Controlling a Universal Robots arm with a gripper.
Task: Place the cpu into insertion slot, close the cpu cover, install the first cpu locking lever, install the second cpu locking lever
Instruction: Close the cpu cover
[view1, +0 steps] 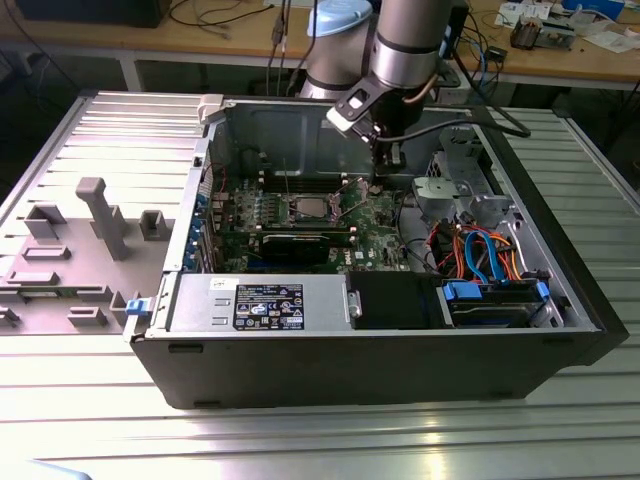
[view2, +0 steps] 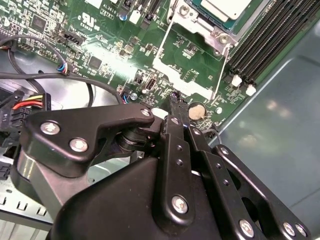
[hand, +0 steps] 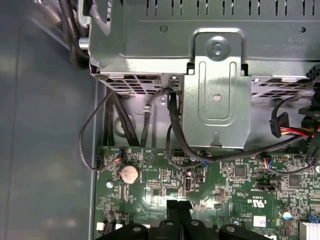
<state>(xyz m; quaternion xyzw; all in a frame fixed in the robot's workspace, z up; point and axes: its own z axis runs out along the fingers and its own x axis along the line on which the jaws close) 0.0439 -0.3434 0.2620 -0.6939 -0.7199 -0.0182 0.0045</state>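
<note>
**Operator:** Where does the job stand?

**Spotter:** Your cpu (view2: 226, 7) is already lying in the insertion slot (view2: 197, 20). In the exterior view it sits at the middle of the frame, inside the open computer case (view1: 400, 370) on the desk (view1: 300, 440). The cpu cover (view2: 185, 87) is not down yet. In the second wrist view it is swung away from the chip and you can see green circuit board (hand: 225, 200) through its cut-out. A thin wire lever (view2: 223, 62) runs along one side of it, and I'd say it isn't hooked. So I judge you're on the second step, closing the cover.

**Operator:** And the gripper?

**Spotter:** Your gripper (view2: 174, 97) has its fingers drawn together, and I can see nothing between them. The tip hangs low over the board, just beside the round coin battery (view2: 196, 111) and near the cover's free edge. I can't tell whether it touches that edge. In the exterior view it is just right of centre in the upper half, beside the socket.

**Operator:** What does this step ask of me?

**Spotter:** As I see it, you have to catch that free edge and swing the plate back over the chip without nudging the chip in its seat. Watch the battery and the small parts under the tip, because they look easy to clip.
</note>
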